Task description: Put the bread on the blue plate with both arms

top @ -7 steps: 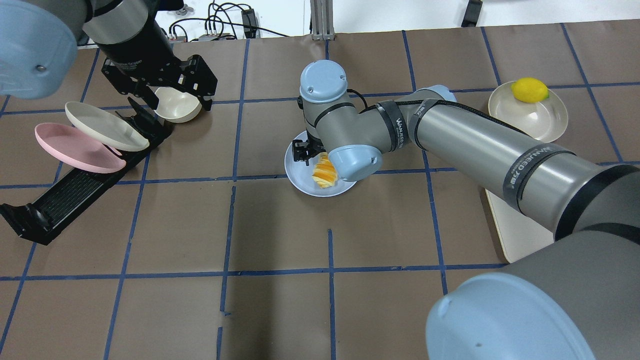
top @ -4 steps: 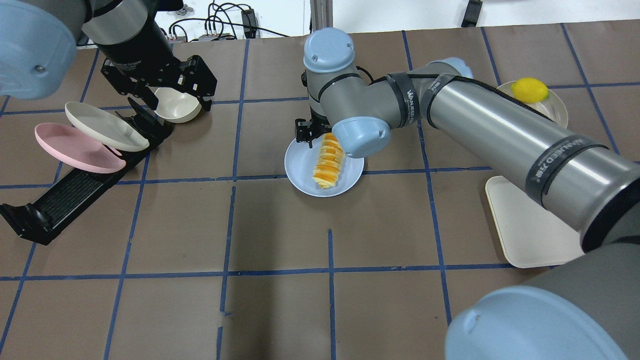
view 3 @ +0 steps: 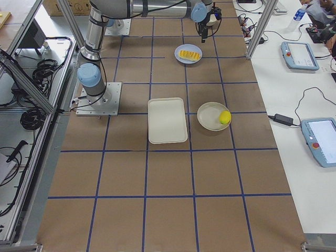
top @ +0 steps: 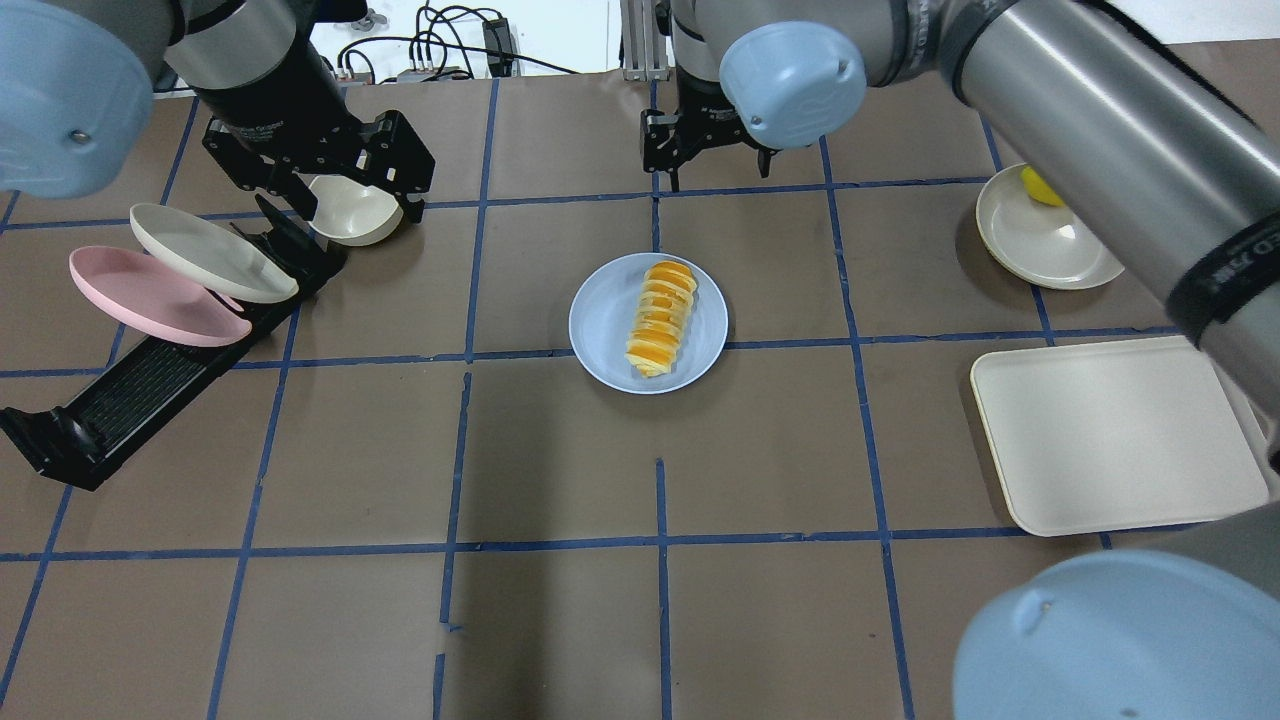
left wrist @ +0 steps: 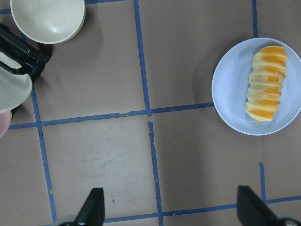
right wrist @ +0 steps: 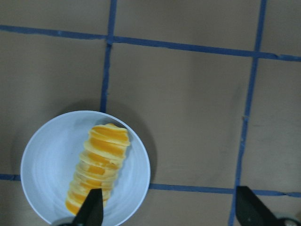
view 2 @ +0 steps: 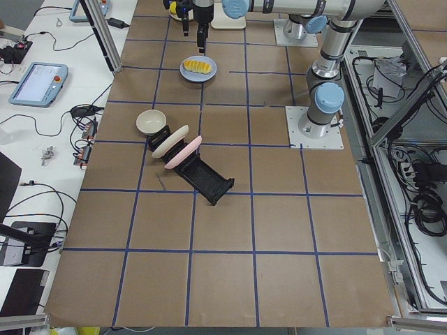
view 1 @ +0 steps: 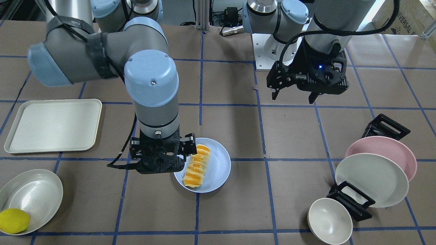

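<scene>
The bread [top: 660, 320] lies lengthwise on the blue plate [top: 600, 330] at the table's middle. Both also show in the front view, bread [view 1: 197, 166] on plate [view 1: 219, 163], in the left wrist view [left wrist: 265, 84] and in the right wrist view [right wrist: 96, 167]. My right gripper [top: 712, 165] is open and empty. It hangs high, beyond the plate's far side; in the front view it [view 1: 161, 154] stands beside the bread. My left gripper [top: 330, 190] is open and empty, raised over bare table at the left, and shows in the front view [view 1: 293, 97].
A cream bowl [top: 350, 210] sits at the left. A black dish rack [top: 130, 390] holds a pink plate [top: 150, 295] and a cream plate [top: 205, 250]. At the right are a cream tray [top: 1110, 440] and a cream dish [top: 1040, 245] with a lemon [top: 1035, 185].
My right gripper has let go of the bread, risen and drawn back to the plate's far side. The bread stays on the blue plate. The left arm has not moved.
</scene>
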`<control>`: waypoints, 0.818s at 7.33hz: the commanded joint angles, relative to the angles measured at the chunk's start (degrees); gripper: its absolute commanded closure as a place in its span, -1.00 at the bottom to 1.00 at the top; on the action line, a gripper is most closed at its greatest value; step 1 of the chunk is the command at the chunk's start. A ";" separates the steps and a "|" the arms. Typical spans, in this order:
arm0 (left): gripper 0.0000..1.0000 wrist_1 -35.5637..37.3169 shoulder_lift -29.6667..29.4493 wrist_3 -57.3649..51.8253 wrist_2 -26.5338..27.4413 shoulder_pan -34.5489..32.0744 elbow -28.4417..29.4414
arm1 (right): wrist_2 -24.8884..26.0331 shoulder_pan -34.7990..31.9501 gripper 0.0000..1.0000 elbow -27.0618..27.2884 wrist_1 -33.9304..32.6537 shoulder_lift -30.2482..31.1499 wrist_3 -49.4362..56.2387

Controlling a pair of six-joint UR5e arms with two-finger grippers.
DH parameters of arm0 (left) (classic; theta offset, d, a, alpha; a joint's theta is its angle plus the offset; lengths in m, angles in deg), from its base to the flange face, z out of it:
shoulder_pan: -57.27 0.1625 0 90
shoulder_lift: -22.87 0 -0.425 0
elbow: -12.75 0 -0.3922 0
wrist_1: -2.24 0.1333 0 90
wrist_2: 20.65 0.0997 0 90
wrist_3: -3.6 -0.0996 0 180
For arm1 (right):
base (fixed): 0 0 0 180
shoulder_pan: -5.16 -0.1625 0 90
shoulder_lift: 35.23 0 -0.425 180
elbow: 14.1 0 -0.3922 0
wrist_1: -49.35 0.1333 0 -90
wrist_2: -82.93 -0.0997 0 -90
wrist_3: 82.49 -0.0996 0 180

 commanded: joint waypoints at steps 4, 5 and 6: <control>-1.00 0.22 0.00 0.10 -0.08 -0.26 -0.43 | 0.65 13.74 -1.00 -0.22 10.97 10.03 13.68; -1.00 0.22 0.00 0.10 -0.08 -0.26 -0.34 | 0.65 14.55 -1.00 1.01 12.20 11.61 15.20; -1.00 -0.04 0.09 0.10 0.01 -0.26 -0.52 | 0.39 14.64 -0.99 3.19 12.21 14.15 15.12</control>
